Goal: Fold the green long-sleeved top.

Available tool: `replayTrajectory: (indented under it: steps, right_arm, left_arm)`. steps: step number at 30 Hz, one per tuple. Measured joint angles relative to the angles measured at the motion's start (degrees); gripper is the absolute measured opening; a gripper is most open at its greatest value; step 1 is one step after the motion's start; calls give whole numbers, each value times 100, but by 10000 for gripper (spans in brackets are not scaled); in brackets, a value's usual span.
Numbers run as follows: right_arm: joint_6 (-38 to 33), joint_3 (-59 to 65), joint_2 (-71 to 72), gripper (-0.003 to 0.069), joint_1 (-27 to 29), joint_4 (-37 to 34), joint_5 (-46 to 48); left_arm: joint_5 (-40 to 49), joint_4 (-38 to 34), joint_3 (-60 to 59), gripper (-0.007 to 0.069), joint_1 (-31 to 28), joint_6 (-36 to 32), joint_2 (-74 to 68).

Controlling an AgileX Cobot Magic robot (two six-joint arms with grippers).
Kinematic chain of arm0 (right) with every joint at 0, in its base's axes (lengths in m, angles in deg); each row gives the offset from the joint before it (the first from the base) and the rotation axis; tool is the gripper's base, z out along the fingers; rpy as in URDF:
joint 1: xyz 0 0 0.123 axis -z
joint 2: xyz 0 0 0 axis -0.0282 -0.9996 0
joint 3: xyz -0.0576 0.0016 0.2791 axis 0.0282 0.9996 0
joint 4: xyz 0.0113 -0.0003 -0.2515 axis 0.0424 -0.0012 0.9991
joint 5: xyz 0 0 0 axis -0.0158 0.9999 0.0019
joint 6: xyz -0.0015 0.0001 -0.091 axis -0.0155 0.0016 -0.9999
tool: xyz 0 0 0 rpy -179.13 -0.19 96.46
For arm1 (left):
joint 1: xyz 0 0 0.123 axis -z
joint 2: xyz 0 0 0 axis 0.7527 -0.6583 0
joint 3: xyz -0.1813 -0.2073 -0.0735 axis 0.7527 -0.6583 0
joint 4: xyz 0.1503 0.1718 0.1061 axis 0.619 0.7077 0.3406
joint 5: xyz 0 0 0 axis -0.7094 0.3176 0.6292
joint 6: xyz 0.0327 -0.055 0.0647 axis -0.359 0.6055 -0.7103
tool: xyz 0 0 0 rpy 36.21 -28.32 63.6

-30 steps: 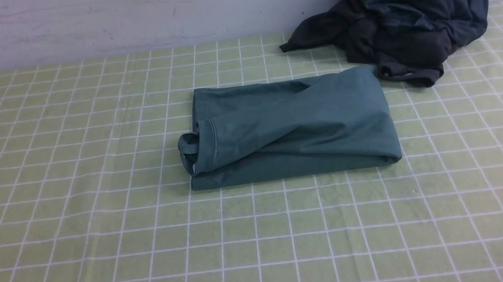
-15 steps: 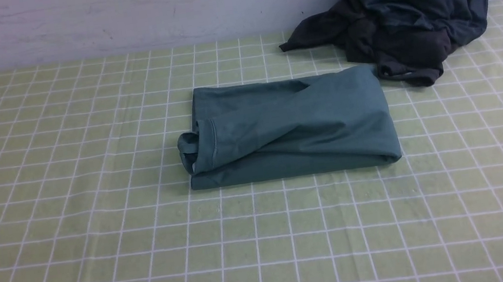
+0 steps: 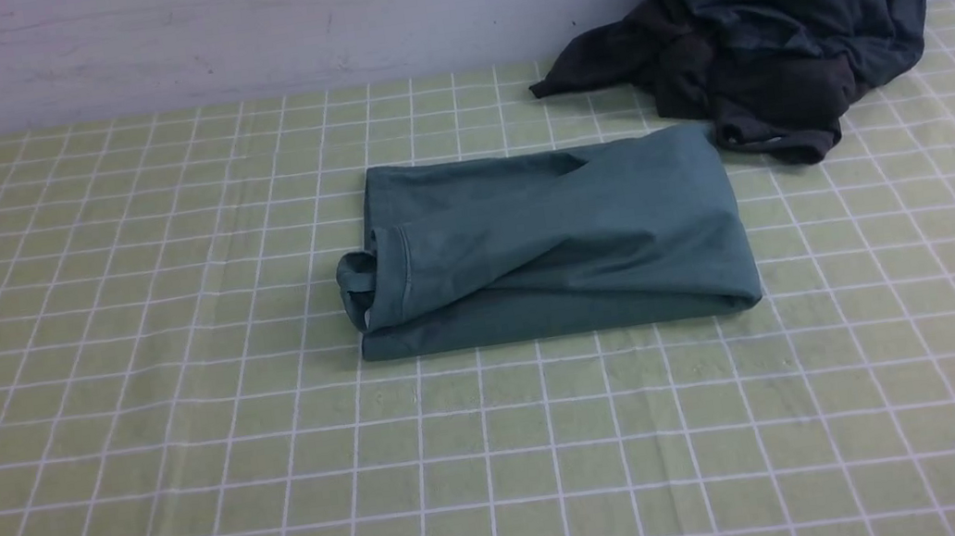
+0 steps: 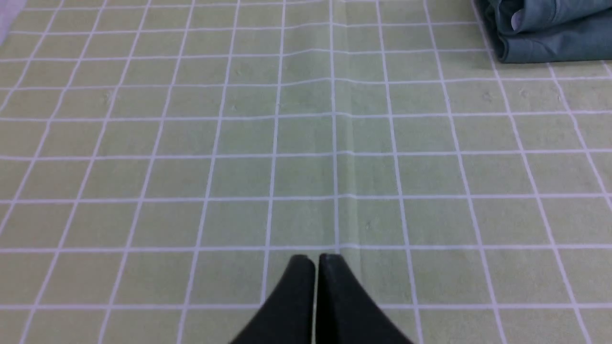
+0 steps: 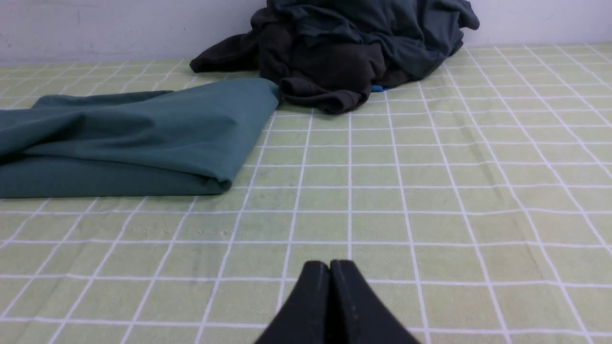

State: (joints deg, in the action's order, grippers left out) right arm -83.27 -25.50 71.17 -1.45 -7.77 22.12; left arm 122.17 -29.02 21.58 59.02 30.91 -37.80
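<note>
The left end effector (image 4: 315, 260) is closed, its two black fingers pressed together with nothing between them; it hangs over bare checked cloth on the tabletop (image 4: 191, 143); the green long-sleeved top (image 4: 545, 28) lies well ahead of it and off to its right side, apart from the fingertips; only a folded corner of the top shows in the left wrist view.

The right end effector (image 5: 330, 265) is closed and empty, fingers touching along their length; the green long-sleeved top (image 5: 134, 138) lies ahead of it and to its left, not in contact; a dark heap of clothes (image 5: 344, 52) lies farther ahead, against the wall (image 5: 119, 24).

In the front view the green long-sleeved top (image 3: 548, 239) rests flat on the tabletop (image 3: 138, 446) as a compact folded rectangle; a ribbed cuff (image 3: 355, 276) protrudes at its left edge; the dark heap of clothes (image 3: 779, 20) sits just beyond its far right corner; whether the two touch cannot be determined.
</note>
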Motion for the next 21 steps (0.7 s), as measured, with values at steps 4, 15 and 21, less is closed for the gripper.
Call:
replayTrajectory:
  steps: [4,15,21]
  right_arm:
    - [0,0,0,-13,0,0,5]
    - [0,-4,0,-13,0,4,11]
    - [0,-4,0,-13,0,4,11]
  left_arm:
    - [-538,249,-631,-1,-11,91,756]
    - [-2191,-387,-1536,-1,-165,-618,1571]
    - [-1434,-1231,-1538,-1,-165,-1648,1571]
